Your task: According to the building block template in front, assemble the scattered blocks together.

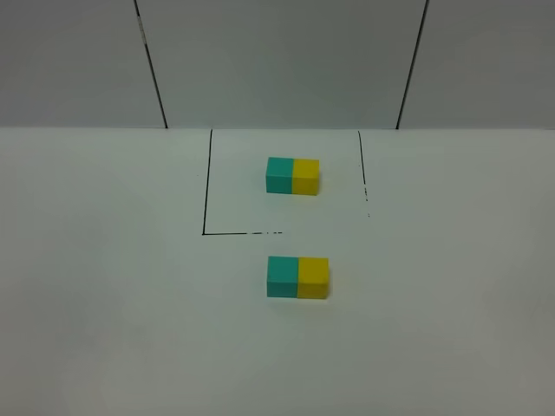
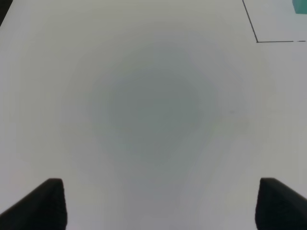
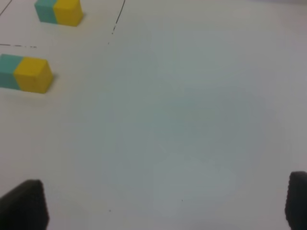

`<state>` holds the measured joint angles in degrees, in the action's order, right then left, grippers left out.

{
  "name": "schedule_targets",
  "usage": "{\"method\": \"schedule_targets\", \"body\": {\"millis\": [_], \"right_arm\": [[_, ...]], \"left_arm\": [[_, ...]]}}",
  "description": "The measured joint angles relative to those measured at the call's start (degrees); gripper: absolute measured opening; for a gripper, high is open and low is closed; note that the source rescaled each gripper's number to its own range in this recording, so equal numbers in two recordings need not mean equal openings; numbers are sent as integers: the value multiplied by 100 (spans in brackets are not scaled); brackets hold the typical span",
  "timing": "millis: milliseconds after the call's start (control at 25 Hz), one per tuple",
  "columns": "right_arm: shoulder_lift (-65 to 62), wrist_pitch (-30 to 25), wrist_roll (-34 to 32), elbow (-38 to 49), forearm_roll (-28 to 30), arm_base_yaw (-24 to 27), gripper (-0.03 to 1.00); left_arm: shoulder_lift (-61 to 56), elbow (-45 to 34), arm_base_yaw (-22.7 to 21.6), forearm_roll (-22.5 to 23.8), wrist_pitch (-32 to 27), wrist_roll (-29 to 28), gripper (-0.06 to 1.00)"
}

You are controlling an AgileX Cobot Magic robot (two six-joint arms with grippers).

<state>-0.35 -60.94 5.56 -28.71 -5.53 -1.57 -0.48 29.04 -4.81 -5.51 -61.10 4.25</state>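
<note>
The building block template (image 1: 292, 175) is a teal-and-yellow bar inside the black-lined box at the back, teal left, yellow right. It also shows in the right wrist view (image 3: 58, 11), and its teal edge shows in the left wrist view (image 2: 300, 5). In front of the box, the teal cube (image 1: 283, 277) and the yellow cube (image 1: 314, 277) sit side by side and touching, teal left. They also show in the right wrist view, teal (image 3: 9, 71) and yellow (image 3: 33, 74). My left gripper (image 2: 163, 206) and right gripper (image 3: 160, 206) are open, empty and over bare table. Neither shows in the exterior view.
A thin black line (image 1: 207, 182) marks the open-fronted box on the white table (image 1: 104, 303). Its front left corner shows in the left wrist view (image 2: 257, 41). A grey panelled wall (image 1: 277, 61) stands behind the table.
</note>
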Motion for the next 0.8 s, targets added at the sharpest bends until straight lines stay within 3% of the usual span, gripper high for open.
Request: {"method": "schedule_targets", "body": {"millis": [800], "right_arm": [[0,2,-501,0,215,0,100]], "left_arm": [[0,0,0,0,0,5,71]]}}
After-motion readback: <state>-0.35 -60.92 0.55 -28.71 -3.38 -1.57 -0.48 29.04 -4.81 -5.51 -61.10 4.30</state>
